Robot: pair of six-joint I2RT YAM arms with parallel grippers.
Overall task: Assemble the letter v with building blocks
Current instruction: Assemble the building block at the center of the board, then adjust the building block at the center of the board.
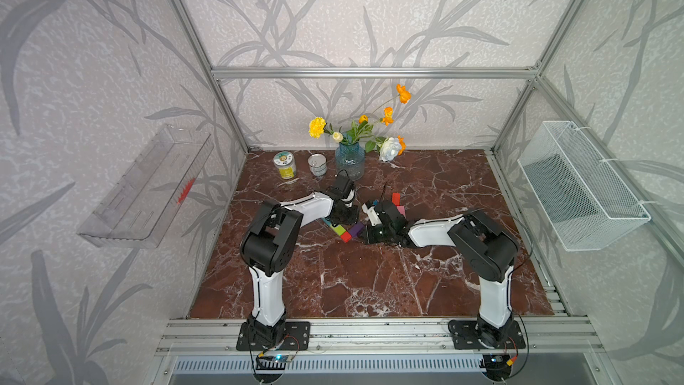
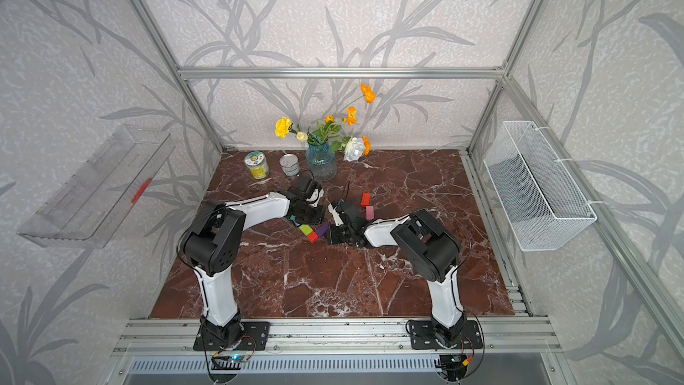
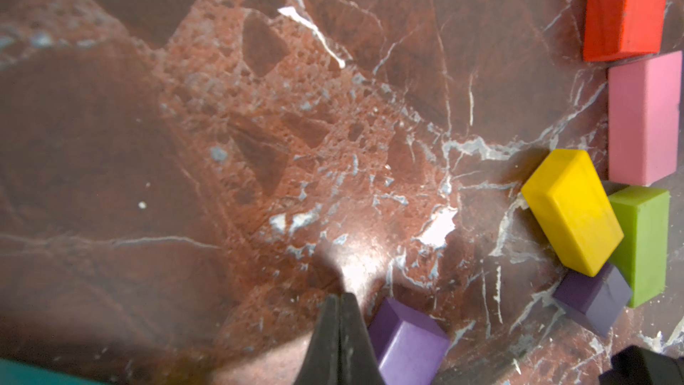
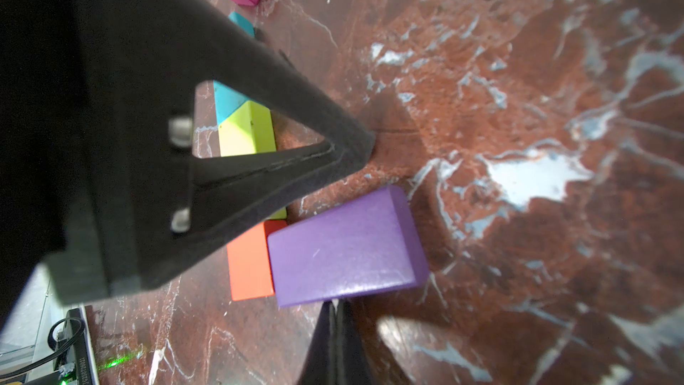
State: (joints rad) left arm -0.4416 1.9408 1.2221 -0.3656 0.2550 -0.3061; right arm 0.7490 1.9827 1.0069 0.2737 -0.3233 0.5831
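Right wrist view: purple block [image 4: 348,250] lying crosswise just ahead of right pincer [image 4: 337,307], one end against red cube [image 4: 248,261]; pincer tips pressed together, empty. Left pincer [image 3: 339,300] likewise closed, empty, alongside same block

Yellow-labelled can [image 1: 284,165], silver tin [image 1: 317,164], blue flower vase [image 1: 349,162], white wire basket [image 1: 592,198].

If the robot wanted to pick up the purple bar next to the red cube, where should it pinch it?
Probably at the middle of the purple bar, coming straight down, fingers across its two long sides. It lies flat, and those sides have no block against them, while one short end butts against the red cube, leaving no room there.
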